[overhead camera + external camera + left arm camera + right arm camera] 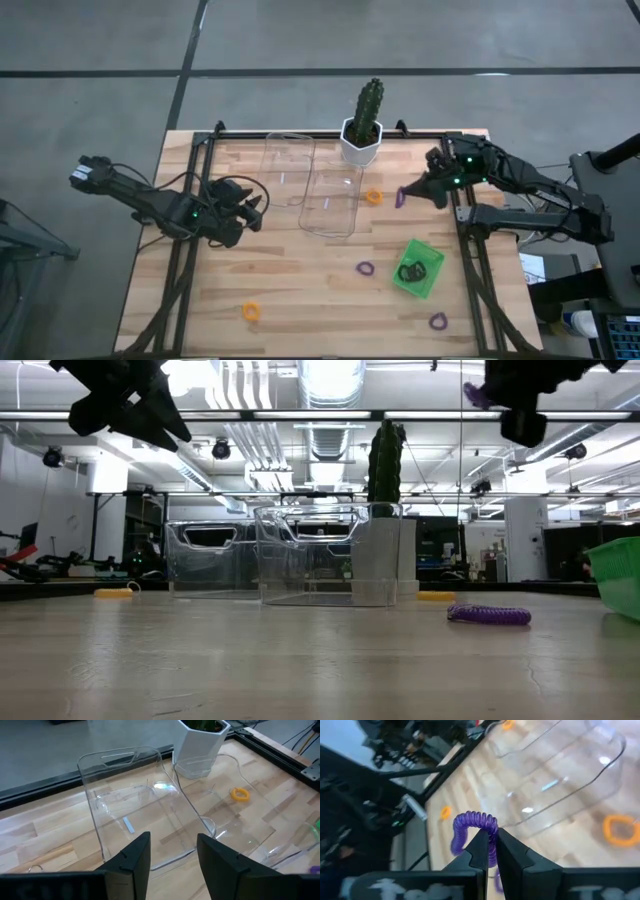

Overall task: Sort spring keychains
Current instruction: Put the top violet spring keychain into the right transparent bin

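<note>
While right end effector (408, 193) pinches purple keychain (472, 832), green tray (432, 281) holds black one (411, 270).

The right gripper (413, 188) is raised off the table at the right of the high view, its fingers (479, 851) closed on a purple spring keychain (472, 827). The left gripper (259, 210) hangs at the left of that view, fingers (134, 855) spread apart, holding nothing.
</note>
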